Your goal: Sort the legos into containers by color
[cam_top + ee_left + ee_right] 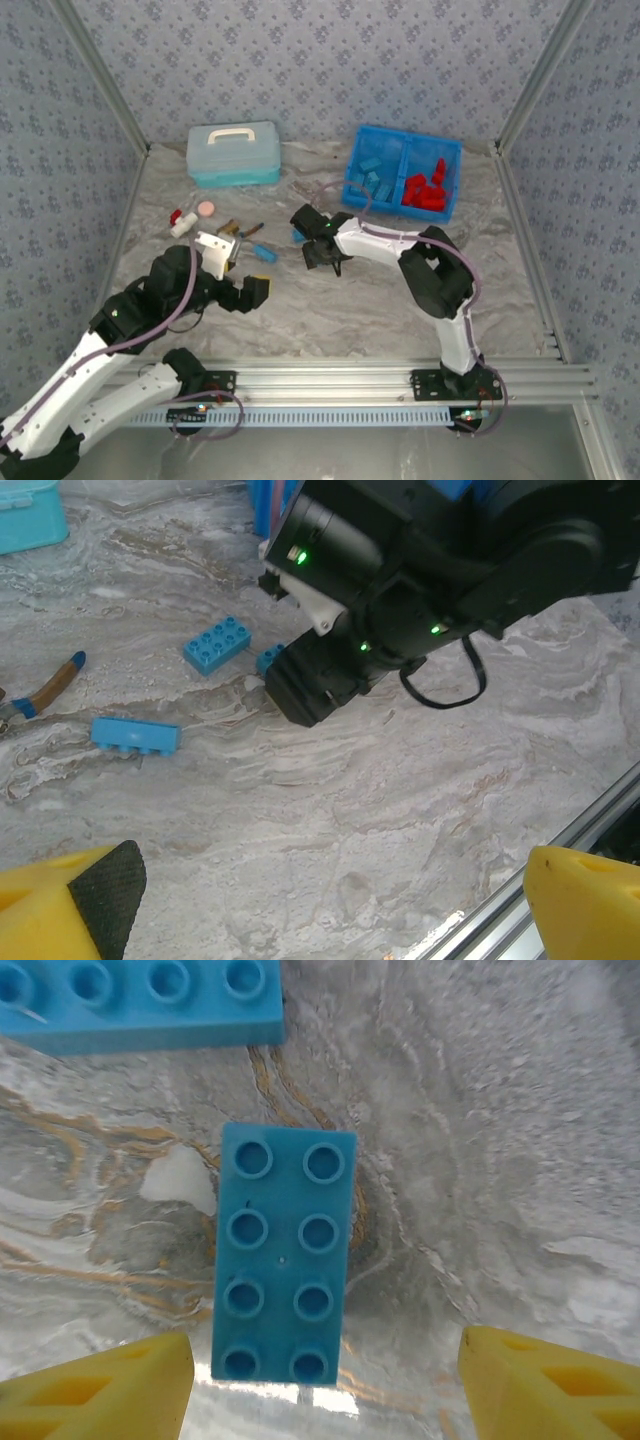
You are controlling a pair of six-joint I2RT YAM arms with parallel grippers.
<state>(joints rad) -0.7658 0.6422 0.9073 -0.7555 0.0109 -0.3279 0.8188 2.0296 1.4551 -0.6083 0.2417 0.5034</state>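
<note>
Tabletop (500, 1160) — blue lego (283, 1255), edges free, btwn R jaws.

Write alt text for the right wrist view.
A light blue eight-stud brick lies studs-up on the marbled table, its near end between the yellow fingertips of the open right gripper, neither touching it. Part of a second blue brick sits at the top left edge.

The blue brick (285, 1255) is smooth, faintly glossy plastic; the marbled table cover (520, 1140) looks glossy
</note>
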